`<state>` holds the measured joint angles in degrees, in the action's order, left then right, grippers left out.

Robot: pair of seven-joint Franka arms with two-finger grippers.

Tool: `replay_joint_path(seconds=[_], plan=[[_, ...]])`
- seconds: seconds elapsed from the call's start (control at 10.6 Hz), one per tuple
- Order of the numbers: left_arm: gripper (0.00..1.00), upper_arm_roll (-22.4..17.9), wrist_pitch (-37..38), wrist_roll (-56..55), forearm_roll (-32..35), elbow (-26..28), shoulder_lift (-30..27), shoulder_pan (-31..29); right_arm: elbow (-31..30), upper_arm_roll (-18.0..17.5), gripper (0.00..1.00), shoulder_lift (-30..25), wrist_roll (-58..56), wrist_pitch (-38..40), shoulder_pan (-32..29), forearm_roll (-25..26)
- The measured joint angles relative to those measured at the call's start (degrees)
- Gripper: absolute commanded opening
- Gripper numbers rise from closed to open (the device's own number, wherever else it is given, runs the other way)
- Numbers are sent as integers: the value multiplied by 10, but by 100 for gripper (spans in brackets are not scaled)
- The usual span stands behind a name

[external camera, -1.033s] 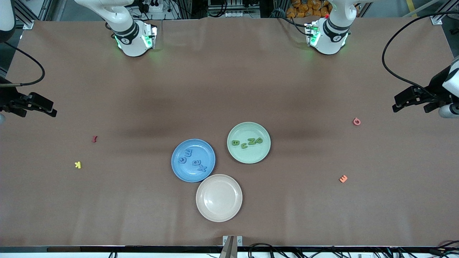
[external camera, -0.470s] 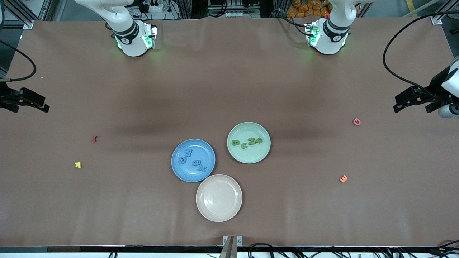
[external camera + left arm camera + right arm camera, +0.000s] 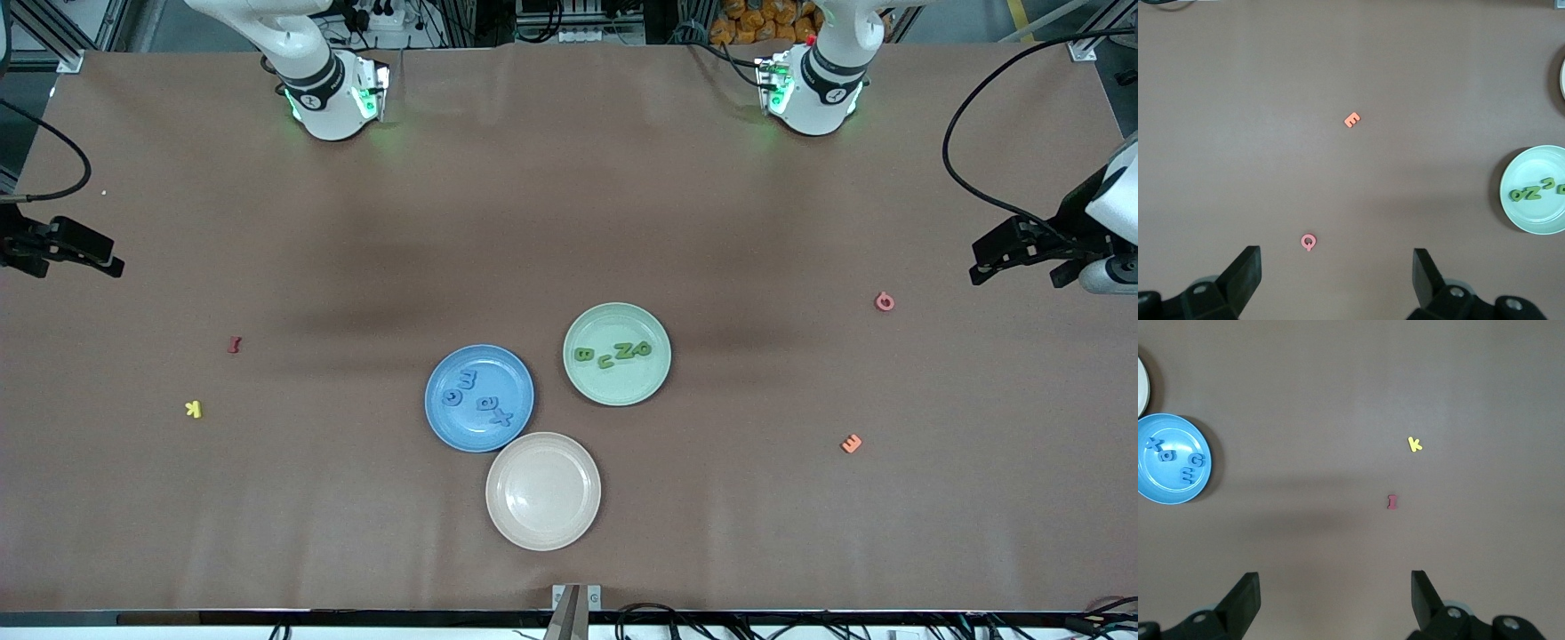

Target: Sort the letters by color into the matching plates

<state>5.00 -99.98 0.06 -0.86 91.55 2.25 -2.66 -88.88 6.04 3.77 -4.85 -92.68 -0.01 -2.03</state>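
Item 1, blue plate (image 3: pixel 479 397): we find it near the middle of the bench, toward the front edge. It holds four blue letters (image 3: pixel 480 400), all inside the rim.

Item 2, green plate (image 3: pixel 617 354): just beside the blue plate, toward the left arm's end. It holds four green letters (image 3: pixel 613 352) in a loose row.

Item 3, cream plate (image 3: pixel 543 491): empty, closest of the three to the front edge, its rim just beside the blue plate's.

Item 4, strays: a red letter (image 3: pixel 234 344) and a yellow letter (image 3: pixel 193 409) toward the right arm's end; a pink letter (image 3: pixel 884 301) and an orange letter (image 3: pixel 851 443) toward the left arm's end. We count none of these as part of the sort.

Item 5, left gripper (image 3: pixel 1022 244): over the bench edge at the left arm's end, fingers wide apart, empty.

Item 6, right gripper (image 3: pixel 67 253): over the bench edge at the right arm's end, fingers wide apart, empty.

Assessment: we judge the sort complete, with every blue and green letter in its matching plate.

Risks, as we see them: a gripper could reach for one of the strays nearest it and drop it in a plate, spoiling the sort. A low sweep toward the middle could nudge a plate; the three sit so close that one shove would shift its neighbours and could tip letters over a shallow rim.
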Motion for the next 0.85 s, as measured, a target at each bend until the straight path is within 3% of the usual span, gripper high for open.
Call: replay_joint_path(seconds=[0.85], plan=[[100, 9, 0, 0, 1, -1, 0, -4, 1, -1, 100, -1, 0, 3, 0, 0]])
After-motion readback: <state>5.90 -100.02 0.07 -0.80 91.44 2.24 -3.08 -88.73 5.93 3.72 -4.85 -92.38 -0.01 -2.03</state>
